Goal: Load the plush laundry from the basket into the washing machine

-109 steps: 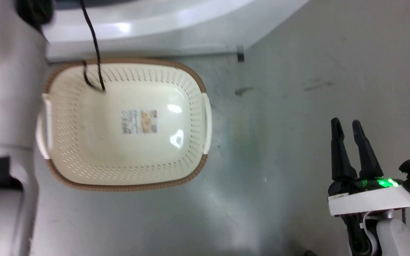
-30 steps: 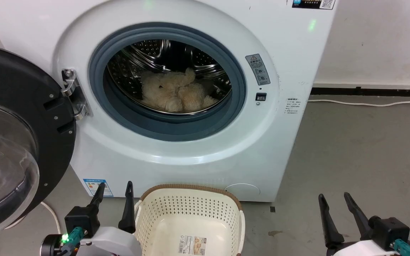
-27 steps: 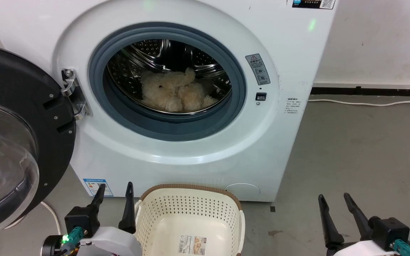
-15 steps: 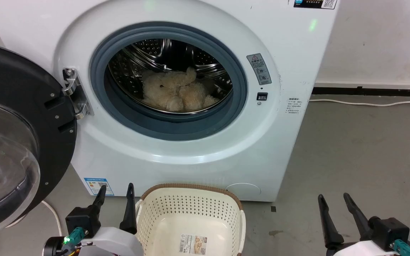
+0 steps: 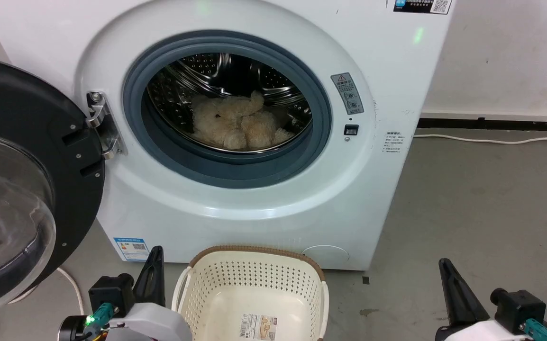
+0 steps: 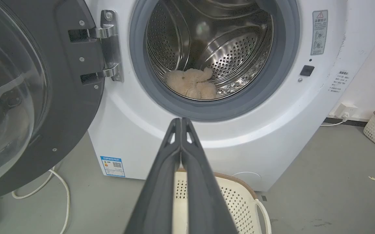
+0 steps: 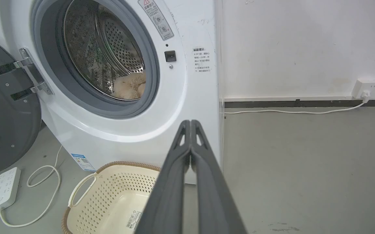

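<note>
Left end effector (image 5: pixel 156 252) and right end effector (image 5: pixel 444 263) pinched together, empty | plush laundry (image 5: pixel 240 125) in washing machine (image 5: pixel 254 227) | your left arm could clip door (image 5: pixel 41 118), frame left, if swung.

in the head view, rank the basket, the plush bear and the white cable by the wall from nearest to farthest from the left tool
1. basket: on the floor right beside the left tool, on its right.
2. plush bear: up inside the washing machine drum.
3. white cable: far right, along the wall.
</note>
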### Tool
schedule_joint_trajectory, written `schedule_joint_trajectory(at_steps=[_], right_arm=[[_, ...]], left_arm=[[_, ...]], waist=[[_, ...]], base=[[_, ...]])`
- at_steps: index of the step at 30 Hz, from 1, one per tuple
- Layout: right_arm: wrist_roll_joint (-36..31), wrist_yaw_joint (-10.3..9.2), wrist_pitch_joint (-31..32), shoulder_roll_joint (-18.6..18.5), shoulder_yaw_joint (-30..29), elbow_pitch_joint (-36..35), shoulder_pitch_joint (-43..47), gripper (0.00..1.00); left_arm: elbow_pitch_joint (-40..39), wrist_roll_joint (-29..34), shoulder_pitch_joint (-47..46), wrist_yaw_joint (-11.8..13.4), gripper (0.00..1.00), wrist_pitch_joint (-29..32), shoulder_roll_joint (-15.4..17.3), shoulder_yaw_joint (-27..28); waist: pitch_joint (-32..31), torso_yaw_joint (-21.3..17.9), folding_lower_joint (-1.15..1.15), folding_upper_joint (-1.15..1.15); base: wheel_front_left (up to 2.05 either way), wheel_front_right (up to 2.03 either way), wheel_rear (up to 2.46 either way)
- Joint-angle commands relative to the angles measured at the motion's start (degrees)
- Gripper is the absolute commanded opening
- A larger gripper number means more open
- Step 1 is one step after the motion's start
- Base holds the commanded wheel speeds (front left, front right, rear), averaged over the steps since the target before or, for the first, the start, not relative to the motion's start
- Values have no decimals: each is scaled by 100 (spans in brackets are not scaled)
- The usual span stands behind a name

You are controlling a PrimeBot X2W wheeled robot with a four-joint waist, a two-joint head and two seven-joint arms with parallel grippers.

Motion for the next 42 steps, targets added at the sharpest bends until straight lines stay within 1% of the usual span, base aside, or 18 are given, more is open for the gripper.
schedule_joint_trajectory(at_steps=[1, 42], right_arm=[[-35, 0, 40, 0, -2, -39, -6, 0], [-368, -2, 440, -1, -13, -413, -59, 0]], left_arm=[[-30, 59, 9, -27, 0, 10, -27, 38], [-350, 695, 88, -286, 0, 316, -298, 426]], waist=[[3, 0, 0, 0], [78, 31, 0, 0]], base=[[0, 0, 0], [0, 0, 0]])
